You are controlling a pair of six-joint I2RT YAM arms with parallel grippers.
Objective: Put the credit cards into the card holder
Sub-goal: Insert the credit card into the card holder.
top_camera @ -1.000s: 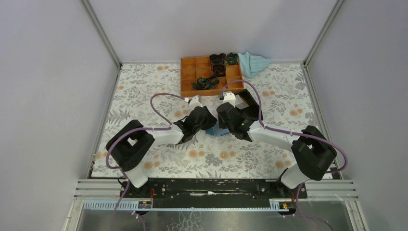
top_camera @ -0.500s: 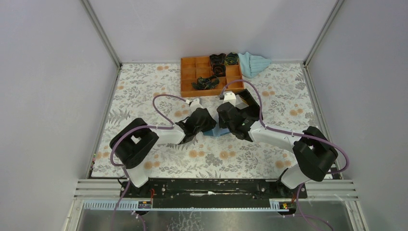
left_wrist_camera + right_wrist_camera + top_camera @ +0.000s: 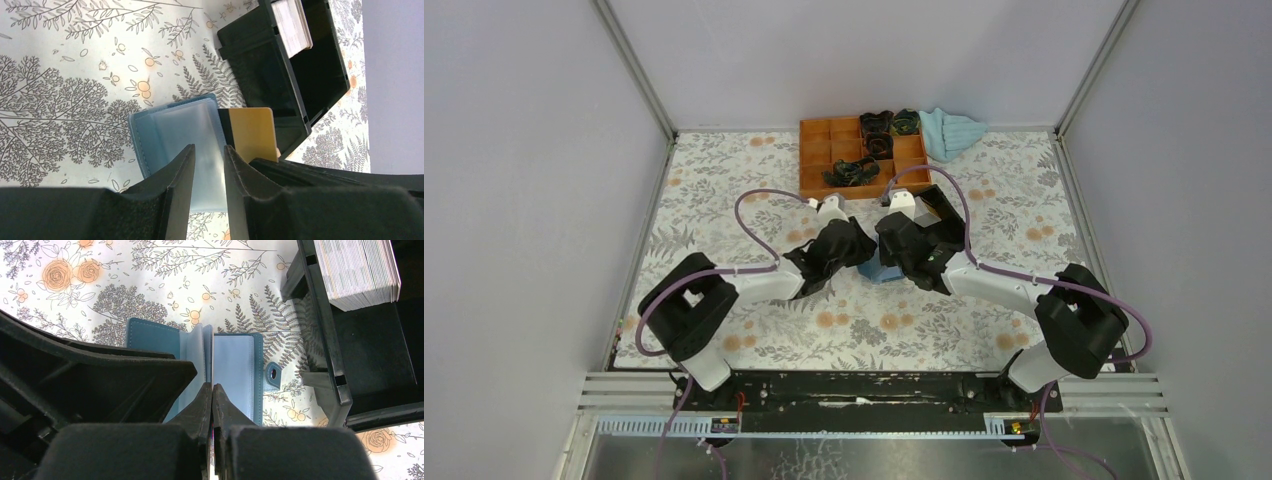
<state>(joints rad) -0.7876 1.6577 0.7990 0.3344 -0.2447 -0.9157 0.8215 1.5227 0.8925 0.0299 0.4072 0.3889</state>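
While part-open, left fingers (image 3: 176, 172) over card holder (image 3: 150, 132)

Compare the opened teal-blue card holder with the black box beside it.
Colour: the folding card holder is teal-blue with clear sleeves; the black box is dark throughout. Form: the holder lies spread like a booklet; the box has raised walls. Contents: the box holds a thick card stack; the holder's visible sleeves look empty. Both sit open on the floral cloth.
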